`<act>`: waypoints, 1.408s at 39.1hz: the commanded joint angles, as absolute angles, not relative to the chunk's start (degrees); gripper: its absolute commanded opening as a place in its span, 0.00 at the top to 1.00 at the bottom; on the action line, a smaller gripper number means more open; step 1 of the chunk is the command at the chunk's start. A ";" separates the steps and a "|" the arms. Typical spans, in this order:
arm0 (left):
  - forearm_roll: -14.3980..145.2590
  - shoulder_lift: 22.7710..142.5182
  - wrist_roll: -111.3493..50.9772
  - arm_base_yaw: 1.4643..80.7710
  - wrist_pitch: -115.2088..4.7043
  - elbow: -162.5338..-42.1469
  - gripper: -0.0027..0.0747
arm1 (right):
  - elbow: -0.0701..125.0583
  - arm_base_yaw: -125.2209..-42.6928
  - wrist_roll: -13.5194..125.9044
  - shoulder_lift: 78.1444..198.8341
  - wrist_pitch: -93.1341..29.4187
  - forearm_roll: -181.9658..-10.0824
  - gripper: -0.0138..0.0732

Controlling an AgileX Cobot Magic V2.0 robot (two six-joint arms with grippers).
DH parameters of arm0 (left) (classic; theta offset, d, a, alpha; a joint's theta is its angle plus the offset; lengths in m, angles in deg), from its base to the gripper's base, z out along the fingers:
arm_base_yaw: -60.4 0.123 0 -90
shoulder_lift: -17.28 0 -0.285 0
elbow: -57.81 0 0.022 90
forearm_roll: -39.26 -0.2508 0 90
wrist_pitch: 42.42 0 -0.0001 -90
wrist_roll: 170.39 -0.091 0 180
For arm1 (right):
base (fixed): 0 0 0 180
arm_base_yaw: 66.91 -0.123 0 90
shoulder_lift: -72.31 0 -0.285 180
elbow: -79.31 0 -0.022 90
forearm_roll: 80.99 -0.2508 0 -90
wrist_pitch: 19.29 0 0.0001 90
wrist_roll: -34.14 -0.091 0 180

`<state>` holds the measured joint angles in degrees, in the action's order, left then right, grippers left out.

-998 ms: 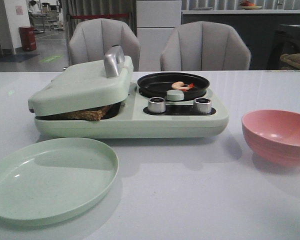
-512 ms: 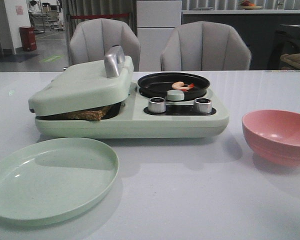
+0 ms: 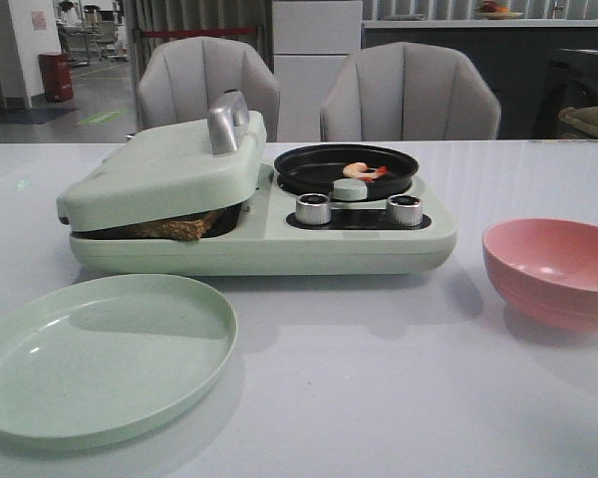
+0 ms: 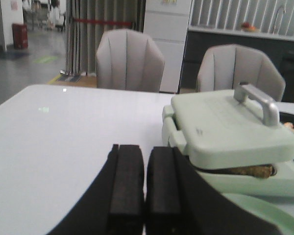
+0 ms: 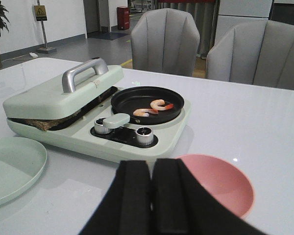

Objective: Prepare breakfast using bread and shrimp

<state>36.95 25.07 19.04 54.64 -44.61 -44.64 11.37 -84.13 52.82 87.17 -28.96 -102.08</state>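
Observation:
The bread [image 3: 174, 227] is a brown-crusted slice pressed under the tilted lid [image 3: 164, 169] of a pale green breakfast maker; only its edge shows, also in the left wrist view [image 4: 250, 171] and right wrist view [image 5: 44, 125]. The shrimp [image 3: 360, 170] lies curled, pink with a red tail, in the maker's black round pan [image 3: 309, 171], and shows in the right wrist view as well [image 5: 159, 103]. Neither arm appears in the front view. My left gripper [image 4: 145, 148] is shut and holds nothing, short of the maker's left side. My right gripper [image 5: 151, 163] is shut and holds nothing, above the near table.
A pale green plate [image 3: 100, 349] lies at the front left, holding nothing. A pink bowl [image 3: 553, 264] stands to the right of the maker. Two silver knobs [image 3: 313, 208] face the front, and a metal handle [image 3: 226, 121] tops the lid. Two grey chairs [image 3: 409, 95] stand behind the table.

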 commanded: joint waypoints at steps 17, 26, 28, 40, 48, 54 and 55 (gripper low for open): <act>35.80 23.76 19.60 54.64 -40.79 -43.47 0.82 | 12.91 -84.18 53.42 87.70 -25.73 -102.38 0.68; 35.80 23.76 19.60 54.64 -40.79 -43.47 0.82 | 12.91 -84.18 53.42 87.70 -25.73 -102.38 0.68; 35.80 23.76 19.60 54.64 -40.79 -43.47 0.82 | 12.91 -84.18 53.42 87.70 -25.73 -102.38 0.68; 35.80 23.76 19.60 54.64 -40.79 -43.47 0.82 | 12.91 -84.18 53.42 87.70 -25.73 -102.38 0.68; 35.80 23.76 19.60 54.64 -40.79 -43.47 0.82 | 12.91 -84.18 53.42 87.70 -25.73 -102.38 0.68; 35.80 23.76 19.60 54.64 -40.79 -43.47 0.82 | 12.62 -84.18 53.42 87.70 -25.24 -100.68 0.68; 35.80 23.76 19.60 54.64 -40.79 -43.47 0.82 | 12.43 -84.10 53.20 87.70 -24.93 -100.16 0.68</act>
<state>35.71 24.78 19.18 54.64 -45.03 -44.64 11.37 -84.13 52.82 87.17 -29.80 -101.68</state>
